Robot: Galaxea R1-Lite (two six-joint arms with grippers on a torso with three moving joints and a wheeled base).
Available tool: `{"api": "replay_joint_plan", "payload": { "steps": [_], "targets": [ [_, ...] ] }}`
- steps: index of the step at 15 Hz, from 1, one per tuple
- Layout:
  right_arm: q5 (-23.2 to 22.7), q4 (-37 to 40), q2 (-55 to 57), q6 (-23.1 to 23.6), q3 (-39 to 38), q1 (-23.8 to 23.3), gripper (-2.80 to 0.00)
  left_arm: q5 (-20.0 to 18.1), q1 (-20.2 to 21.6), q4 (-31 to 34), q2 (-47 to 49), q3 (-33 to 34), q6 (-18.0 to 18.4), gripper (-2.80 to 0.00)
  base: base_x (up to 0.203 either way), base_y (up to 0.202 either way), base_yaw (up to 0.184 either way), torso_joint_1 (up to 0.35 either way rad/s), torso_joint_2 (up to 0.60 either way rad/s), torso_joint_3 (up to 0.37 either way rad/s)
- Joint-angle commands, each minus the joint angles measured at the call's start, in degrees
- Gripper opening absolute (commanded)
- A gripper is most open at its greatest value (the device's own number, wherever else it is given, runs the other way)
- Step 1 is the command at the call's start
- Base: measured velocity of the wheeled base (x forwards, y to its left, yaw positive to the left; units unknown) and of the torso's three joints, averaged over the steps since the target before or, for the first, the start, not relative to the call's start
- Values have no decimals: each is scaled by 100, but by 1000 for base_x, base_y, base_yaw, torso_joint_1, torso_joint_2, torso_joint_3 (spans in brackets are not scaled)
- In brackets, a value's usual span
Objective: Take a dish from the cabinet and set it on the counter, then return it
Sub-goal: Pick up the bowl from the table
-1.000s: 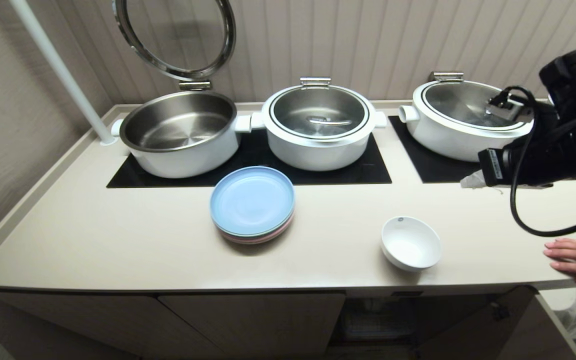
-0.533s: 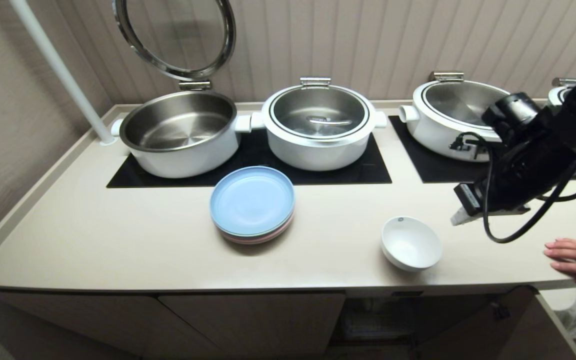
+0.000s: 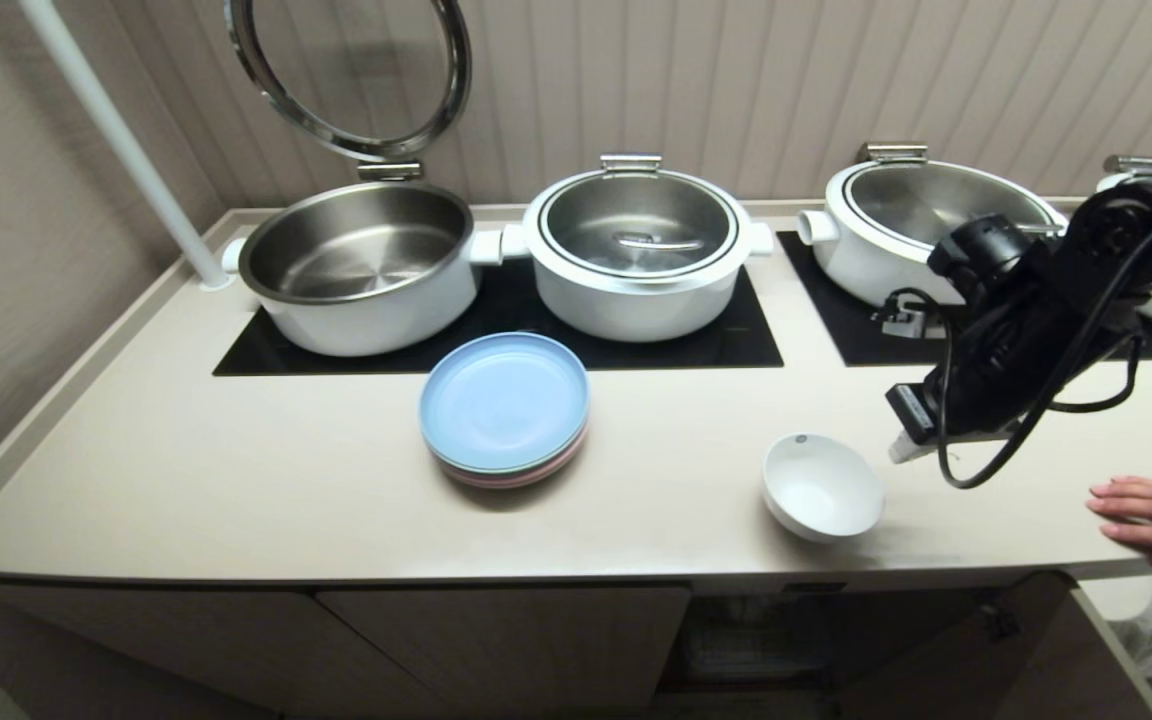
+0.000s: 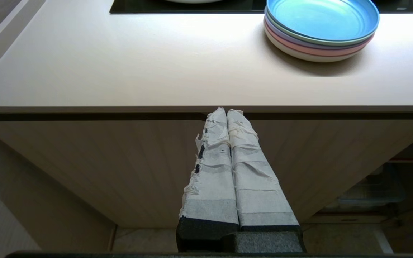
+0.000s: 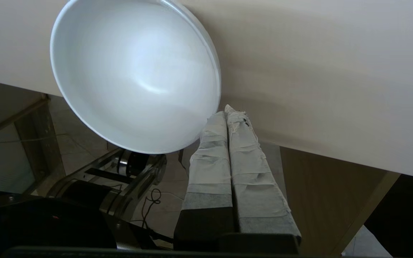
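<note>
The cabinet (image 3: 496, 640) forms the nearest element, its doors running under the front edge of the tabletop (image 3: 236, 480); toward the right its interior stands open and dark. The left claw (image 4: 227, 111) is parked low in front of a cabinet door, below the tabletop edge, its two tape-wrapped fingers (image 4: 213, 172) pressed together with nothing between them.

The white bowl (image 3: 822, 487) sits upright on the tabletop close to the front edge, right of centre. The right claw (image 3: 898, 450) hangs just beside the bowl's right rim, pointing down toward the surface. In the right wrist view its taped fingers (image 5: 246, 161) are fully closed against each other, empty, their tips next to the rim of the bowl (image 5: 134, 71); contact cannot be confirmed.

A person's hand (image 3: 1151, 525) lies flat on the tabletop at the far right edge.

A stack of plates (image 3: 504, 408), blue on top, stands near the middle. Behind it, white pots (image 3: 636, 250) sit on black glass panels (image 3: 736, 345) against the ribbed wall, the leftmost with its lid (image 3: 351, 75) raised.
</note>
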State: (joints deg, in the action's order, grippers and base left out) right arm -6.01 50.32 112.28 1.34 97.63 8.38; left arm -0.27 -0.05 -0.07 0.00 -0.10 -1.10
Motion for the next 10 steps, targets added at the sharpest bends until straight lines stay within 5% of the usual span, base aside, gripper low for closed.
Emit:
{"api": "replay_joint_plan", "payload": {
  "steps": [1,2,10],
  "targets": [
    [-5,75,56,3,110,6,-280,-6,-4,-1,0,1,-5,-280,0,0,0,0,0,0],
    [-5,83,73,4,149,14,0,0,-4,-1,0,1,-5,-280,0,0,0,0,0,0],
    [13,-279,198,138,194,60,0,-2,-4,-1,0,1,-5,-280,0,0,0,0,0,0]
  ]
}}
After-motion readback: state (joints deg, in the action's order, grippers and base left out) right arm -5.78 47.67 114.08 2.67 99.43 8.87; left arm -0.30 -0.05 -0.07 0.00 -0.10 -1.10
